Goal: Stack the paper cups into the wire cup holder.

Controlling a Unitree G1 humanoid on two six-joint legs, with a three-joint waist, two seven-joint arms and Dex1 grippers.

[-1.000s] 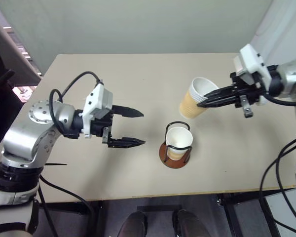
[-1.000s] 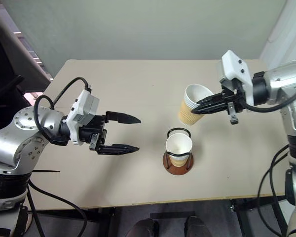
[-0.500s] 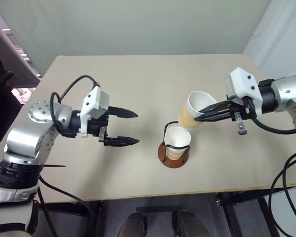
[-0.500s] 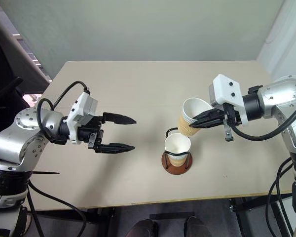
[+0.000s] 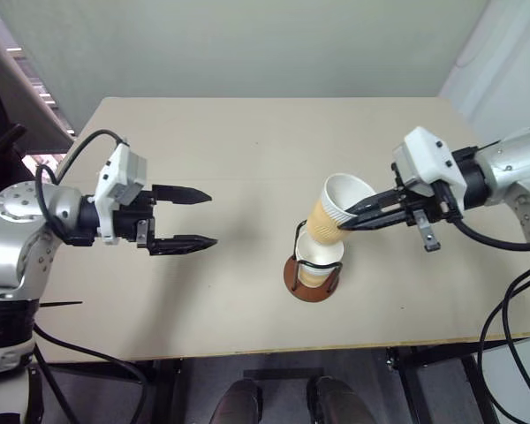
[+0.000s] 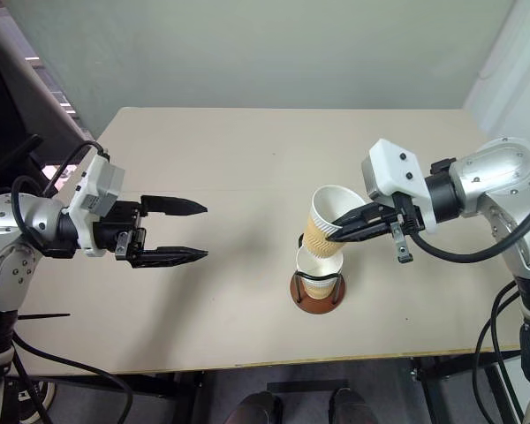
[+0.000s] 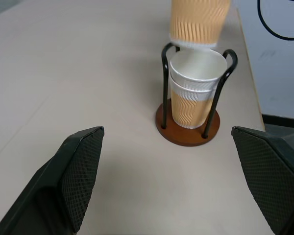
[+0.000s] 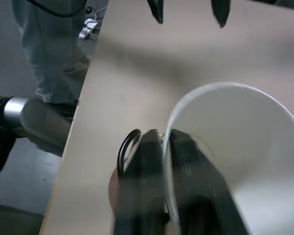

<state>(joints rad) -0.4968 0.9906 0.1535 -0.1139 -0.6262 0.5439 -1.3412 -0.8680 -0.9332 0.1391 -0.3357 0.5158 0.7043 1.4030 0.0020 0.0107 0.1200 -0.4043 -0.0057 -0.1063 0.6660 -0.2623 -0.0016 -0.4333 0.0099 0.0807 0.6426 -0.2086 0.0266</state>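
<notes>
— Jaws first, starting on the left?
— Left gripper (image 5: pixel 199 217) holds its two black jaws spread wide and empty above the beige worktop (image 5: pixel 247 159), well apart from the wire cup holder with the round reddish-brown base (image 5: pixel 314 276).
— What's in the holder?
— Nested white-rimmed, tan-banded paper cups (image 7: pixel 196 88) between its black loops.
— And the right?
— Right gripper (image 5: pixel 346 217) pinches the rim of a tilted third paper cup (image 5: pixel 333 212), its bottom at the nested cups' mouth.
</notes>
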